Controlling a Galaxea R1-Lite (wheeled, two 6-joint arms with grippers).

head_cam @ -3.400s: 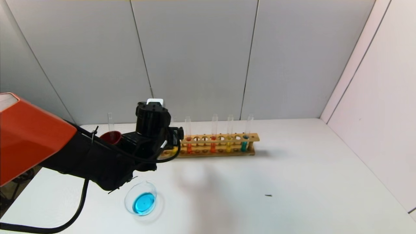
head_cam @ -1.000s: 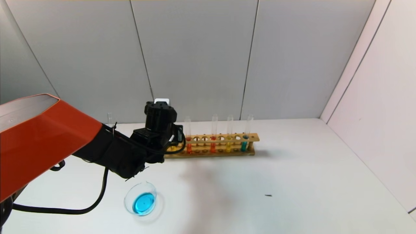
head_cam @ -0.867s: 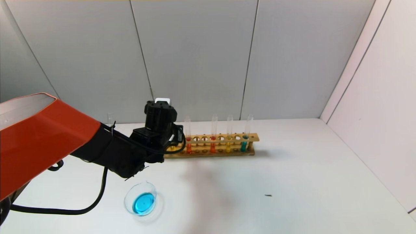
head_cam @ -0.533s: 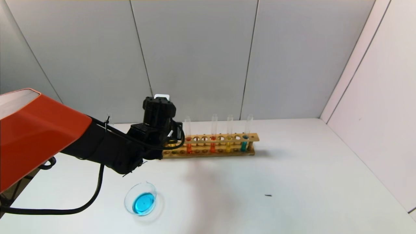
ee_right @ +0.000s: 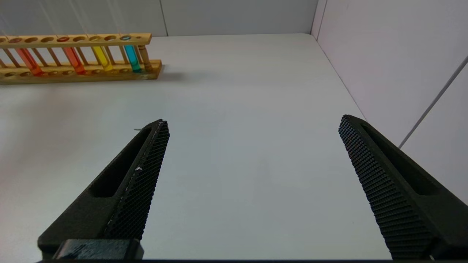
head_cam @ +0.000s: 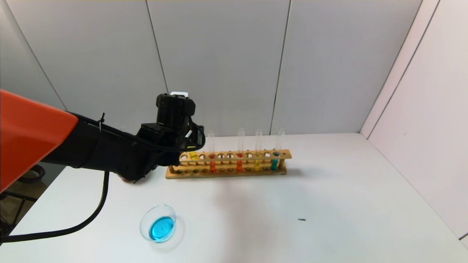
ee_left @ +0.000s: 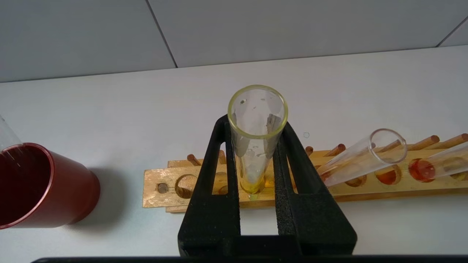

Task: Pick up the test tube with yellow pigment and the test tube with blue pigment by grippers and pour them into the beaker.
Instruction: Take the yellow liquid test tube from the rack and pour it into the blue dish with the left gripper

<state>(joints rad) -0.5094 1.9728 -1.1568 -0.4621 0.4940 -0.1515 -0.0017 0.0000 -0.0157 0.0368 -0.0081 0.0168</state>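
Note:
My left gripper (head_cam: pixel 190 145) is shut on a test tube with yellow pigment (ee_left: pixel 256 146) and holds it upright over the left end of the wooden rack (head_cam: pixel 226 171). The tube's yellow base (head_cam: pixel 192 156) is level with the rack's top board. A second yellow tube (head_cam: pixel 257 162) and a test tube with blue pigment (head_cam: pixel 274 160) stand near the rack's right end, also seen in the right wrist view as yellow (ee_right: pixel 101 58) and blue (ee_right: pixel 131 58). The beaker (head_cam: pixel 158 223), holding blue liquid, sits on the table in front of the left arm. My right gripper (ee_right: pixel 254 121) is open and empty above the bare table.
Two orange-red tubes (head_cam: pixel 212 162) (head_cam: pixel 239 160) stand in the rack. A dark red cup (ee_left: pixel 36 186) stands left of the rack, close to the left gripper. A small dark speck (head_cam: pixel 301 219) lies on the white table (head_cam: pixel 329 204). Walls close the back and right.
The left arm has risen at the rack's left end, with the yellow tube in its jaws lifted from low in the rack to the top board's level. The beaker has not moved.

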